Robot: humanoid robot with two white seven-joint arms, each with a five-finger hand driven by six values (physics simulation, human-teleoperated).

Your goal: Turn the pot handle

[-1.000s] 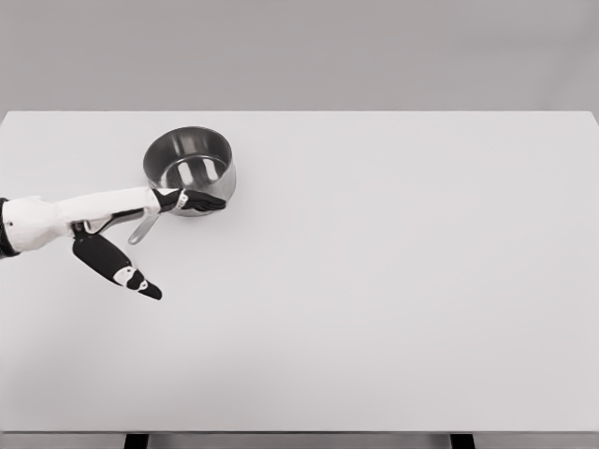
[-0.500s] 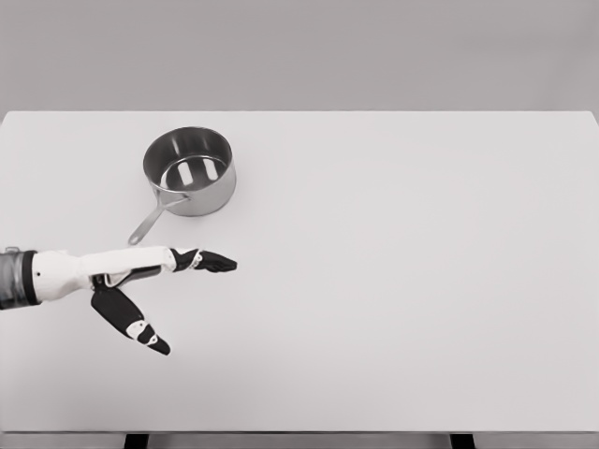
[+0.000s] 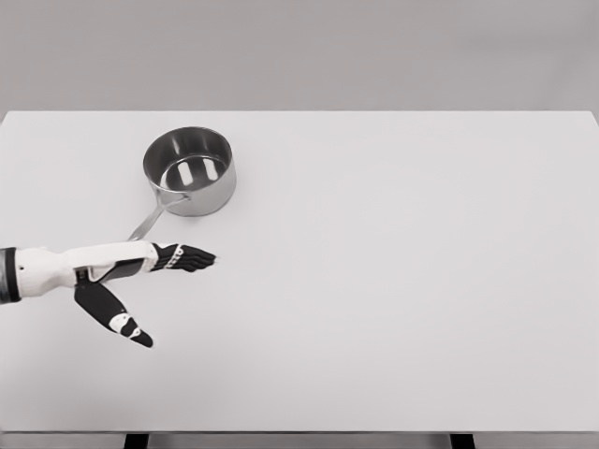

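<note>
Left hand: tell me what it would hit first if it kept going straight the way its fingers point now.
Probably nothing. The left hand has its fingers open, pointing toward picture right across bare table. The pot sits farther back, out of that line, though its handle ends close behind the hand.

Pot (image 3: pixel 190 170) on table (image 3: pixel 393 281), left hand (image 3: pixel 140 271) before it.
</note>
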